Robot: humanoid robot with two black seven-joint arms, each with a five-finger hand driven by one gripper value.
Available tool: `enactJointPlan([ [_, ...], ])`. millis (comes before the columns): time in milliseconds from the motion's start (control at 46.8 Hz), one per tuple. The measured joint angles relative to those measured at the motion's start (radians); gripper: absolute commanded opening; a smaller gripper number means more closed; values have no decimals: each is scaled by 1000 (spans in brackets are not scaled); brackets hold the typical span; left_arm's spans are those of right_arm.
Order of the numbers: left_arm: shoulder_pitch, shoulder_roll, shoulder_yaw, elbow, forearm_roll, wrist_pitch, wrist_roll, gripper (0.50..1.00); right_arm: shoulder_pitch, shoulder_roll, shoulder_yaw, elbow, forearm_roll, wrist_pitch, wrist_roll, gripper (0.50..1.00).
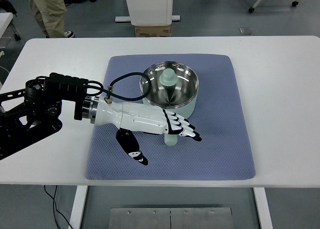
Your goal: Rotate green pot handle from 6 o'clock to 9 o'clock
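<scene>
White worktop (pixel 280 114): spanning the whole view and carrying everything else.
Blue mat (pixel 225 139): lying flat at the middle of the worktop, under the pot and under the robot hand.
Left arm: coming in from the left edge, its black frame hanging over the bare worktop and its white forearm reaching across the mat.
Green pot (pixel 170 89): sitting on the far half of the mat, pale green outside and shiny steel inside, with a pale green knobbed piece standing in its middle.
Left robot hand (pixel 175 126): lying across the handle just in front of the pot, fingers (pixel 187 130) stretched out flat to the right, thumb (pixel 132 150) splayed toward the near edge, nothing clasped.
Pot handle (pixel 171 139): sticking out of the pot's near side at about 6 o'clock, only its end showing below the fingers.
Right arm: not showing anywhere.
Step in hand: appears to be the approach, with the hand settling over the handle and the turn not yet begun.
Next move: likely calling for the fingers to be closing round or bearing against the handle, then sweeping it clockwise toward the left side while the pot is turning in place on the mat.
</scene>
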Motion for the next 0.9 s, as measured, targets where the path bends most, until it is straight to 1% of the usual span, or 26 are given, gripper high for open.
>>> enactJointPlan([
  [534, -55, -61, 38, 47, 160, -5, 0, 1000, 0, 0, 0, 0, 0, 0, 0, 1000],
  [748, -60, -66, 40, 50, 136, -7, 0, 1000, 0, 0, 0, 0, 0, 0, 0, 1000],
  [898, -67, -70, 42, 54, 111, -23, 0, 1000, 0, 0, 0, 0, 0, 0, 0, 1000],
])
